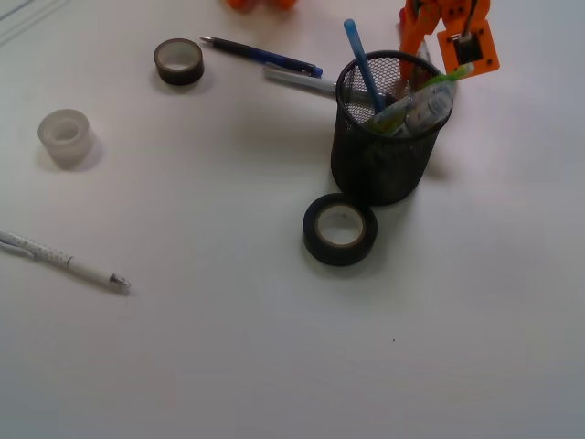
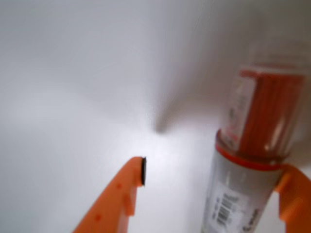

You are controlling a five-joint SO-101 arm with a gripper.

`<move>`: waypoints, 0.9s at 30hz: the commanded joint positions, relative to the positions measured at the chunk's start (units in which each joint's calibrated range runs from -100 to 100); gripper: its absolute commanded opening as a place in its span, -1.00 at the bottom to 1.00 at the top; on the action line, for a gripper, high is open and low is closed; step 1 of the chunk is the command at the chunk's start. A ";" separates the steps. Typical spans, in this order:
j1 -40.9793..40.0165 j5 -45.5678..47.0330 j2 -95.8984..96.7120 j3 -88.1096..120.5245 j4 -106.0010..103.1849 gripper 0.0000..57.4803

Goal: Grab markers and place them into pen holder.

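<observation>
Orange gripper (image 2: 209,194) fills the bottom of the wrist view, its fingers spread wide: one finger (image 2: 121,194) rises at lower centre with a dark pad at its tip, the other shows at the lower right edge. Against that right finger stands a marker with a red cap (image 2: 265,111), its pale barrel bearing a barcode; a clear gap separates it from the left finger, so whether it is pinched I cannot tell. In the front view the gripper (image 1: 452,37) sits at the upper right, just behind the pen holder (image 1: 384,155), a black mesh cup right of centre. Two markers (image 1: 420,108) with yellow-green labels lean inside it against the right rim, beside a thin light-blue stick (image 1: 363,64). A black tape roll (image 1: 340,230) touches the cup's lower left base. Behind the cup lie a dark blue pen (image 1: 260,55) and a silver pen (image 1: 302,80). Further left sit another dark tape roll (image 1: 178,61), a clear tape roll (image 1: 66,137) and a white pen (image 1: 64,261) on the white table (image 1: 274,366).
</observation>
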 commanded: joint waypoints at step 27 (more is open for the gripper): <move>6.34 10.70 11.59 15.07 -20.99 -0.79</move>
